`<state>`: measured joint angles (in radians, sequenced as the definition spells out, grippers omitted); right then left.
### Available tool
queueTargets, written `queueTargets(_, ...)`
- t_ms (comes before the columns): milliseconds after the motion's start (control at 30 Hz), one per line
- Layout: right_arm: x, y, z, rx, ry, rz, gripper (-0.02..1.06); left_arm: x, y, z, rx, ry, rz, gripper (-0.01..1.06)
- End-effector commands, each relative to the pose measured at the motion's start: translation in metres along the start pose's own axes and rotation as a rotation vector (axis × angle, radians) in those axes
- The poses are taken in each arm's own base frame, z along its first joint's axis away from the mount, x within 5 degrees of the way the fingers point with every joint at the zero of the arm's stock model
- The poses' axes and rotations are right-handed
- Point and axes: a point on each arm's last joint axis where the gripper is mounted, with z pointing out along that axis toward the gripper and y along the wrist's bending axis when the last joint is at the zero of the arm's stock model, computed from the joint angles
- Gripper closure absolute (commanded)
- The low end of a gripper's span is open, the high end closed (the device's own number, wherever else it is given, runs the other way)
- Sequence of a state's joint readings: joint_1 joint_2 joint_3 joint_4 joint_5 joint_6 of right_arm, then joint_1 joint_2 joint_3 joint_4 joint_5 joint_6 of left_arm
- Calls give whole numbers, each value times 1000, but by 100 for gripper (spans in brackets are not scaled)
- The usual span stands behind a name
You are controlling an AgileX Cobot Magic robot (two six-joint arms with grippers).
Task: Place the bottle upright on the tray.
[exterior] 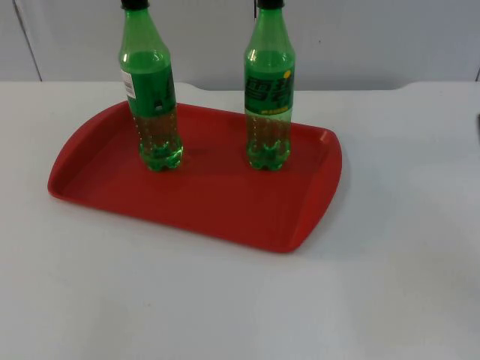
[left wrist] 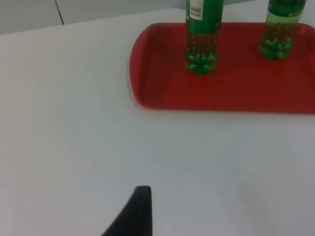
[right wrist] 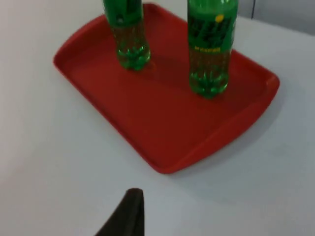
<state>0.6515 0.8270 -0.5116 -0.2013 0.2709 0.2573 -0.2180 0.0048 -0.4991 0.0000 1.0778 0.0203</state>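
Standing upright on the red tray (exterior: 217, 206) are 2 green bottles with black caps, well apart from each other. The left bottle (exterior: 152, 112) sits near the tray's far left part and carries a green label with a white panel. The right bottle (exterior: 268, 105) stands toward the far right part, its label printed with dark green characters and a yellow dot. Both hold a little pale liquid in their lobed bases. The tray rests on the white surface (exterior: 225, 300), which ends at a grey partition wall (exterior: 375, 37).

From the left wrist view, the left tool (left wrist: 140, 211) is over bare surface, apart from the tray's short rim. From the right wrist view, the right tool (right wrist: 129, 214) is over bare surface just off the tray's long near rim. Whether either tool is open or closed I cannot tell. Neither touches a bottle.
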Motion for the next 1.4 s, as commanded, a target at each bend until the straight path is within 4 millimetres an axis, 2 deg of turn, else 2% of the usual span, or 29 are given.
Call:
queueTargets(0, 3, -1, -11, -1, -31, -29, -1, 1, -1, 0, 7, -3, -2, 0)
queueTargets(67, 4, -1, -19, 1, -51, -52, -1, 1, -1, 0, 7, -3, -2, 0)
queueTargets(200, 7, -5, -52, 14, -119, -68, -1, 1, -1, 0, 7, -3, -2, 0)
queueTargets(233, 7, -5, -52, 14, -119, -68, -1, 1, -1, 0, 7, -3, -2, 0)
queueTargets(433, 16, -3, -87, -34, -203, -35, -1, 1, -1, 0, 7, -3, -2, 0)
queueTargets(467, 16, -3, -87, -34, -203, -35, -1, 1, -1, 0, 7, -3, -2, 0)
queueTargets(600, 32, -1, -112, -83, -202, -47, -1, 1, -1, 0, 7, -3, -2, 0)
queueTargets(967, 60, -3, -149, -106, -280, -40, -1, 1, -1, 0, 7, -3, -2, 0)
queueTargets(1067, 64, -3, -149, -108, -240, -40, -1, 1, -1, 0, 7, -3, -2, 0)
queueTargets(1267, 61, -3, -165, -106, -205, -83, -1, 1, 0, 0, 6, -3, -1, 0)
queueTargets(1367, 67, -5, -165, -95, -127, -107, -1, 1, 0, 0, 6, -3, -1, 0)
